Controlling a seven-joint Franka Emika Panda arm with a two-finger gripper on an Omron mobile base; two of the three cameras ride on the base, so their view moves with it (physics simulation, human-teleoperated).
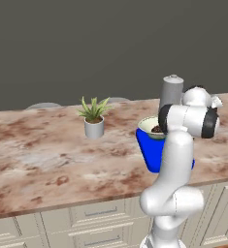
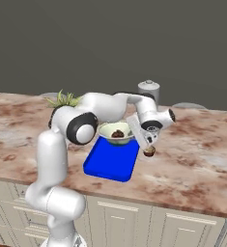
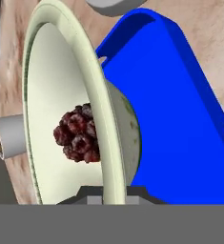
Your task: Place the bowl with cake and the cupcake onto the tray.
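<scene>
No labels or writing on anything here, everything's plain. Going left to right along the marbled counter (image 2: 197, 159): a small grey plant pot (image 1: 94, 128) with a spiky green plant sits on its own, well left of the action. Then the blue tray (image 2: 111, 161) lies flat near the front edge. The arm rises from its base in front of the cabinets, folds at the elbow and reaches across over the tray's far end, wrist turned so the tool (image 3: 114, 194) points back toward the bowl (image 2: 116, 132).

The tool is clenched on the bowl's rim, one finger inside and one outside, as the hand camera shows. The bowl sits over the far end of the tray; can't tell if it's touching the tray or just above it. The cake (image 3: 78, 134), a dark reddish lump, lies in the bowl's middle.

Just right of the tray's far corner, below the wrist, a small brown cupcake (image 2: 149, 152) sits on the counter. A grey lidded canister (image 2: 149, 91) stands behind.
</scene>
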